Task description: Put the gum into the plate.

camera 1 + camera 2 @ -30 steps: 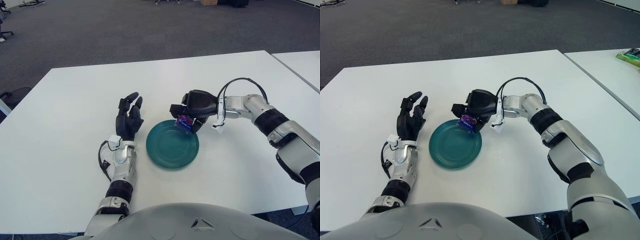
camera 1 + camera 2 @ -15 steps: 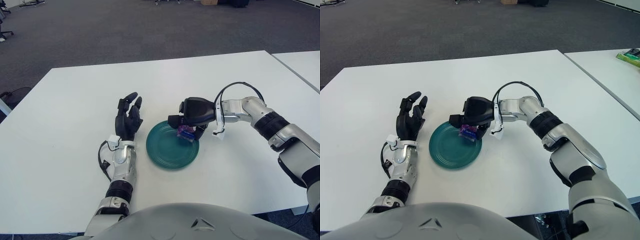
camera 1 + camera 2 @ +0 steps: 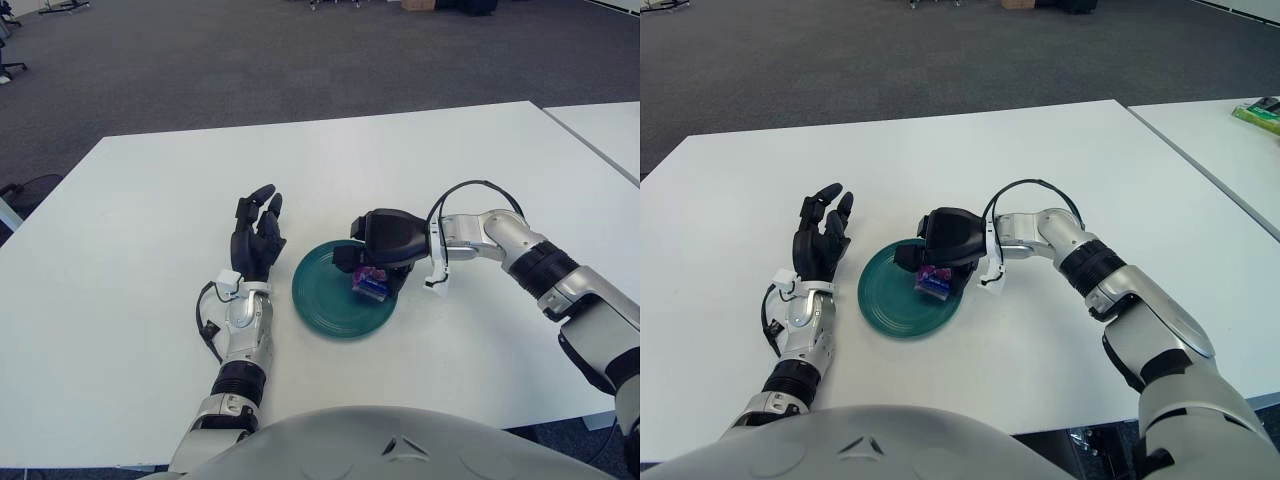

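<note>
A round teal plate [image 3: 325, 300] lies on the white table in front of me. My right hand [image 3: 376, 262] reaches over the plate's right side, low above it, with its fingers curled on a small purple and blue gum pack [image 3: 370, 284]. The pack hangs just above or touching the plate's surface; I cannot tell which. It also shows in the right eye view [image 3: 933, 280]. My left hand [image 3: 257, 235] rests on the table left of the plate, fingers spread and empty.
The white table [image 3: 140, 220] spreads wide around the plate. A second white table [image 3: 1230, 140] stands to the right across a narrow gap, with a green item [image 3: 1260, 112] at its far edge. Dark carpet lies beyond.
My right hand has carried the gum pack from the plate's far right rim down and inward, lowering it over the plate's right part. My left hand has not moved.
</note>
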Robot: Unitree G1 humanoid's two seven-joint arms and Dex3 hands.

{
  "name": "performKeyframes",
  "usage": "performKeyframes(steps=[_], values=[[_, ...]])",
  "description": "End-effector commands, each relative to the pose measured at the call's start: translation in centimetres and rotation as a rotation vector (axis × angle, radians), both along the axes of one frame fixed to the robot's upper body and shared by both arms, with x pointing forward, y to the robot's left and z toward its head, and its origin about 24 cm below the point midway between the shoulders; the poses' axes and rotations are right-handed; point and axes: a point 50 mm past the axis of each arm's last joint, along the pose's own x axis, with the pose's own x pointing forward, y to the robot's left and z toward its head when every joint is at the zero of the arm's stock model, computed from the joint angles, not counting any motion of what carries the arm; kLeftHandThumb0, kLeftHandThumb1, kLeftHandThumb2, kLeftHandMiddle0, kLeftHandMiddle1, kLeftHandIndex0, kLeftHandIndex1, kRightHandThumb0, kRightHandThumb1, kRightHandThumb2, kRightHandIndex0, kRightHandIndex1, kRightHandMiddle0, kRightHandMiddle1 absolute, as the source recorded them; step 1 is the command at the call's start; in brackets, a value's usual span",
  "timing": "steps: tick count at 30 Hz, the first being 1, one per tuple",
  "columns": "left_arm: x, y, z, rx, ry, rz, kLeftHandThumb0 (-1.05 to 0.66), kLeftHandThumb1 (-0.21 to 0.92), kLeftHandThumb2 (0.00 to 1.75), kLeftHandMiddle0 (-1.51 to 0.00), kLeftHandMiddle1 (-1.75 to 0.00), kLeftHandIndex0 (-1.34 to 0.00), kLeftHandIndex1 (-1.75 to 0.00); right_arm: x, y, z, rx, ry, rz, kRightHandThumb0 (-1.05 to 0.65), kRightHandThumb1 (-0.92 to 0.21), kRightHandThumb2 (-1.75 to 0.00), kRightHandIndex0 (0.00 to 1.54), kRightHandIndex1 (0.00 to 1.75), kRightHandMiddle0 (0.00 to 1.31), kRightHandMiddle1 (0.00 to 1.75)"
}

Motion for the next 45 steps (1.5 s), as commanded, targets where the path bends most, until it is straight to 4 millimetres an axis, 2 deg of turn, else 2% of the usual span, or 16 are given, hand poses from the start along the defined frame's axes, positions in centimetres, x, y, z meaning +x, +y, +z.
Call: performKeyframes(steps=[1,3,8,13,18,27,29,32,38,45], values=[[-4.6,-5.2,-4.5,-0.308,0.24,0.018,-0.73,0.92,0.75,-0.45,-0.07,-0.08,-0.92,0.4,-0.5,1.5,0.016,-0.08,-0.058,-0.73,-0.92,-0.89,0.42,1.56,0.07,1.26],[-4.5,-5.3,-4.5,-0.35,0.238,0.014,-0.72,0.92,0.76,-0.45,-0.06,-0.06,-0.91,0.4,-0.5,1.7,0.007,-0.078,-0.059,-0.77,-0.92,-0.96,0.36,1.43,0.03,1.04],[-4.4,-5.4,-4.5,-0.409,0.228,0.008,-0.7,0.92,0.77,-0.45,-0.06,-0.06,-0.89,0.3,-0.4,1.9,0.001,-0.072,-0.056,-0.79,-0.92,-1.0,0.31,1.27,0.0,0.86],[-4.3,-5.5,-4.5,-0.457,0.222,0.003,-0.69,0.92,0.77,-0.45,-0.06,-0.06,-0.88,0.3,-0.4,2.1,-0.01,-0.073,-0.063,-0.78,-0.92,-1.01,0.29,1.1,0.0,0.8],[-4.2,-5.5,-4.5,-0.492,0.214,-0.005,-0.68,0.92,0.76,-0.46,-0.06,-0.06,-0.88,0.4,-0.3,2.2,-0.032,-0.079,-0.075,-0.78,-0.92,-1.02,0.3,0.74,0.0,0.74],[-4.1,-5.6,-4.4,-0.514,0.19,-0.035,-0.67,0.92,0.76,-0.48,-0.06,-0.06,-0.87,0.4,-0.2,2.4,-0.064,-0.088,-0.09,-0.81,-0.92,-1.07,0.34,0.37,0.0,0.65],[-4.0,-5.7,-4.4,-0.537,0.184,-0.054,-0.66,0.92,0.76,-0.49,-0.06,-0.06,-0.87,0.4,-0.2,2.4,-0.071,-0.099,-0.089,-0.83,-0.92,-1.08,0.35,0.23,0.0,0.61],[-3.9,-5.7,-4.4,-0.57,0.172,-0.083,-0.65,0.92,0.78,-0.49,-0.06,-0.06,-0.86,0.4,-0.1,2.5,-0.076,-0.117,-0.087,-0.88,-0.92,-1.12,0.28,0.1,0.0,0.51],[-4.0,-6.0,-4.2,-0.557,0.156,-0.094,-0.67,0.92,0.85,-0.44,-0.03,-0.02,-0.83,0.5,-0.3,2.6,-0.048,-0.105,-0.102,-0.95,-0.92,-1.13,0.15,0.01,0.0,0.33],[-4.7,-5.3,-4.4,-0.488,0.164,-0.072,-0.7,0.92,0.91,-0.38,0.0,0.0,-0.76,1.3,-1.2,2.7,0.099,0.009,-0.173,-1.01,-0.92,-1.13,0.06,0.0,0.0,0.18]])
